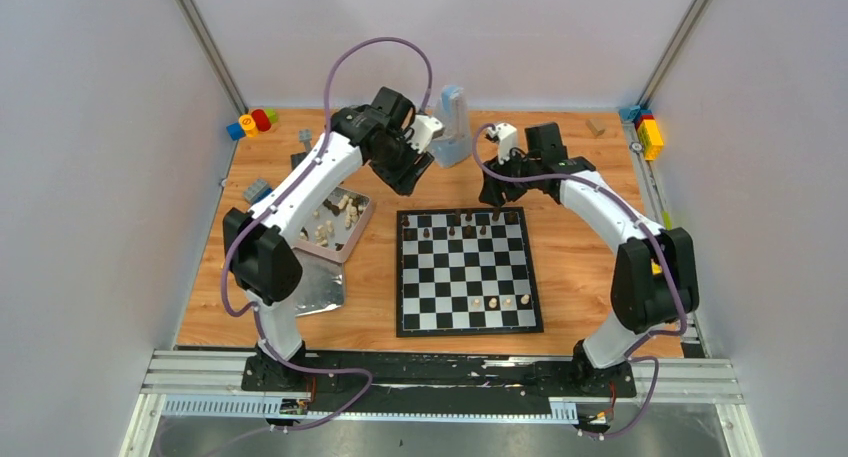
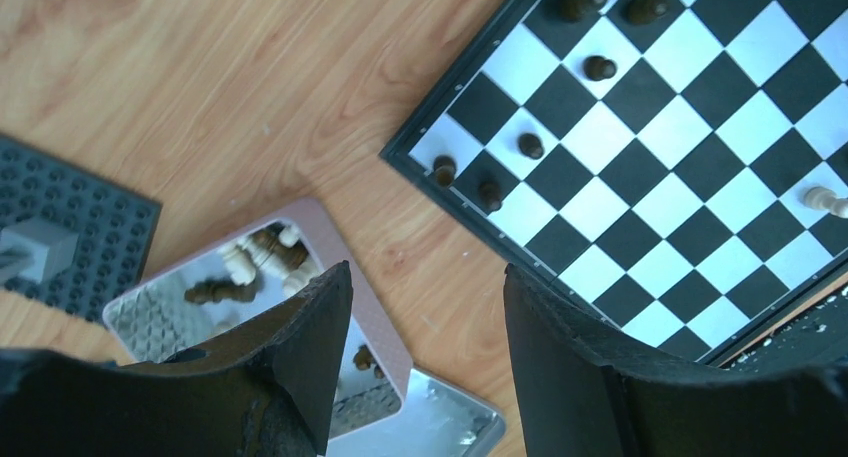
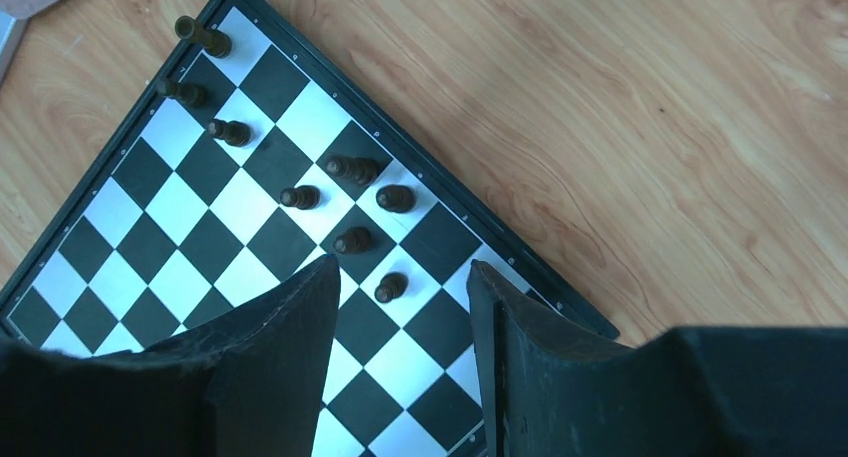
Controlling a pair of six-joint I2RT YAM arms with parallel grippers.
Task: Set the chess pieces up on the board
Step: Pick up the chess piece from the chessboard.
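Observation:
The board (image 1: 470,277) lies flat in the middle of the table. Several dark chess pieces (image 1: 466,224) stand on its two far rows, and four cream ones (image 1: 495,302) stand near its front edge. More pieces lie in a silver tin (image 1: 362,222) to the board's left. My left gripper (image 1: 410,172) hangs open and empty over bare wood between the tin (image 2: 372,317) and the board's corner (image 2: 640,167). My right gripper (image 1: 497,192) is open above the board's far right corner (image 3: 200,227), with a dark pawn (image 3: 390,288) standing on a white square well below its fingertips.
A dark grey studded plate (image 2: 70,247) with a grey brick lies left of the tin. The tin's lid (image 1: 318,282) rests in front of the tin. Coloured bricks sit at the back left (image 1: 255,122) and back right (image 1: 648,132). A white and blue object (image 1: 452,127) stands behind the board.

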